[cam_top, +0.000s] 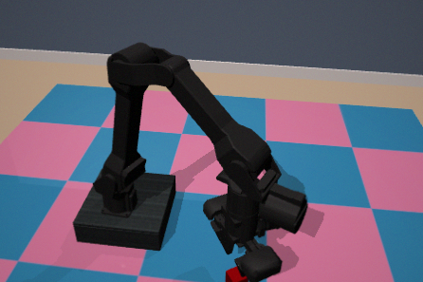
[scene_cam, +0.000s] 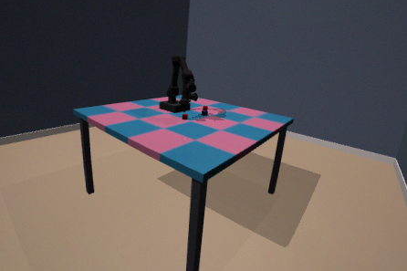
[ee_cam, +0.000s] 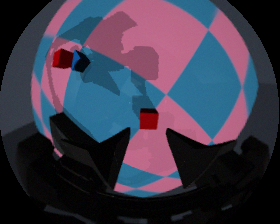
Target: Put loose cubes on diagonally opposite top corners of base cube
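Keep the empty, partly open gripper (cam_top: 241, 247) (scene_cam: 189, 99) (ee_cam: 148, 131) centred and square, straddling the red cube (cam_top: 234, 275) (scene_cam: 184, 117) (ee_cam: 149, 120) near the wrist-view centre

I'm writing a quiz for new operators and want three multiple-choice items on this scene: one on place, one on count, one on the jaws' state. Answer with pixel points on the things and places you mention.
1. Where is the red cube beside the blue base cube in the wrist view?
A) On the floor
B) On top of the base cube
C) On the arm's base

2. How many red cubes show in the wrist view?
A) One
B) Four
C) Two

3. How are the jaws?
A) Apart, holding nothing
B) Closed tight together
C) Clamped on the blue cube

Key:
1 B: the exterior view shows the red cube (scene_cam: 205, 108) (ee_cam: 62, 58) above the blue base cube (scene_cam: 204, 113) (ee_cam: 81, 61).
2 C: that one and the loose red cube (cam_top: 235, 275) (scene_cam: 184, 117) (ee_cam: 149, 119).
3 A: the wrist view shows a wide gap between the jaws.
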Robot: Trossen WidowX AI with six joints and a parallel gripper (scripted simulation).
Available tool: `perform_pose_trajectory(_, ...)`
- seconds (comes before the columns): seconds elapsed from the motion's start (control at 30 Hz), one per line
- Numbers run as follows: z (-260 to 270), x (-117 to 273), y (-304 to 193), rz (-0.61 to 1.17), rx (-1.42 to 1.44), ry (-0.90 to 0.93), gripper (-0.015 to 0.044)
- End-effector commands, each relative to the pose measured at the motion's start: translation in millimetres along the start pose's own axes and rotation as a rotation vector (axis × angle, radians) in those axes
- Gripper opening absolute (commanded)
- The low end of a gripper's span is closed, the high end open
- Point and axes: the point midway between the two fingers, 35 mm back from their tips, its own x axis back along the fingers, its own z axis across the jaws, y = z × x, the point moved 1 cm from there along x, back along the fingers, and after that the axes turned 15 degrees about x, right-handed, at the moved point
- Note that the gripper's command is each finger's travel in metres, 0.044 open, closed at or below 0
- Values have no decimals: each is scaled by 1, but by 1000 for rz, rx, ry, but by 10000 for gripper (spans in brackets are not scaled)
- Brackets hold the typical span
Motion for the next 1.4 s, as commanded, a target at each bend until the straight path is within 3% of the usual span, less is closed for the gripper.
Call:
perform_pose_trajectory(0.0, -2, -9, 1, -7, 5, -13, 265)
perform_pose_trajectory(0.83, -2, -45, 1, -7, 5, -13, 265)
perform_pose_trajectory(1.03, -2, -45, 1, -7, 5, -13, 107)
perform_pose_trajectory(1.37, -5, -28, 2, -7, 5, -13, 105)
